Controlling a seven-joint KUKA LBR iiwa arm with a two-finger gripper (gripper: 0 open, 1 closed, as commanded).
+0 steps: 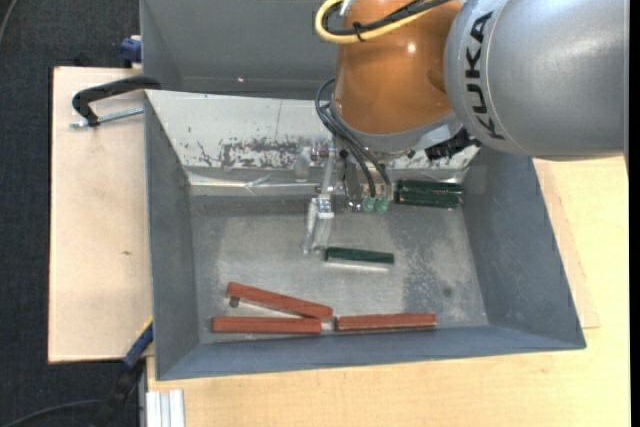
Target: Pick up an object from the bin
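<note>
My gripper (pixel 316 233) hangs below the orange cover, over the middle of the bin floor. Just to its right and slightly nearer the front lies a short dark green bar (pixel 358 257), flat on the floor. It is close to the gripper's tip, and nothing shows held in the gripper. A second dark green piece (pixel 428 193) lies further right, against the bin's right slope and partly under the arm.
Three red-brown sticks lie along the front of the floor: one slanted (pixel 278 300), one flat at the front left (pixel 265 324) and one at the front right (pixel 386 321). The arm and its cover hide the back right of the bin.
</note>
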